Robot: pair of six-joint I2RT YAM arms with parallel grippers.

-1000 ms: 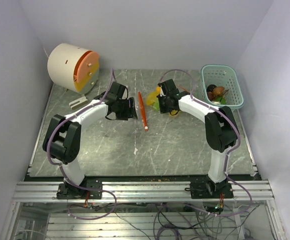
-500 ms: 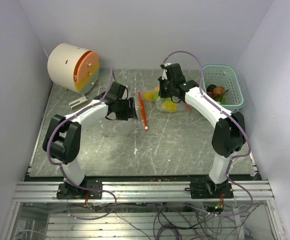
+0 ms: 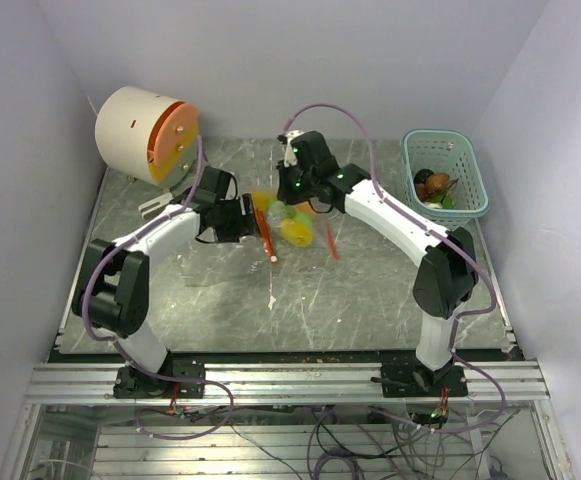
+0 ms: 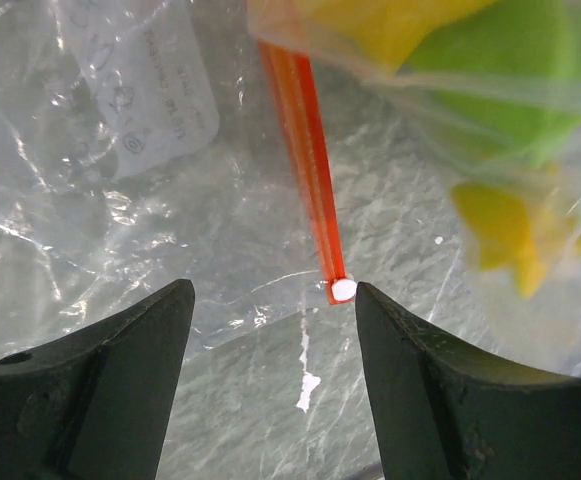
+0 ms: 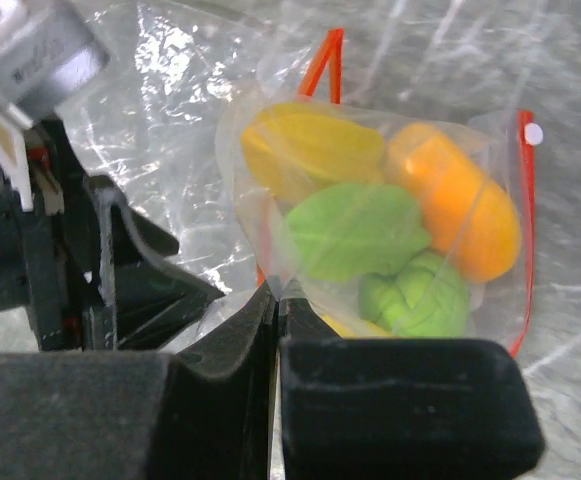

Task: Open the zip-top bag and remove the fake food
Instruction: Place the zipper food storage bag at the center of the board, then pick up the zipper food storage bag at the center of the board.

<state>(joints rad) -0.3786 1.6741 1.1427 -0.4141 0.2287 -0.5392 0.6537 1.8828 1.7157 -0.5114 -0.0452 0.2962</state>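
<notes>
The clear zip-top bag (image 5: pixel 170 80) hangs from my right gripper (image 5: pixel 278 292), which is shut on a fold of its plastic. The fake food inside is two yellow pieces (image 5: pixel 310 145), an orange piece (image 5: pixel 455 200) and two green pieces (image 5: pixel 355 230). In the top view the right gripper (image 3: pixel 295 192) holds the bag (image 3: pixel 282 218) above mid-table. My left gripper (image 4: pixel 270 290) is open beside it, seen in the top view (image 3: pixel 253 222). The white-tipped end of the red zip strip (image 4: pixel 310 170) lies right next to its right fingertip (image 4: pixel 370 300). Loose bag plastic spreads beyond the jaws.
A pale teal basket (image 3: pixel 467 165) at the back right holds brown, orange and green toy pieces. A white and orange drum (image 3: pixel 148 133) stands at the back left, with a small white block (image 3: pixel 157 205) in front of it.
My right arm swung left from near the basket, carrying the bag and food over to the left gripper. The left gripper opened wider and shifted slightly.
</notes>
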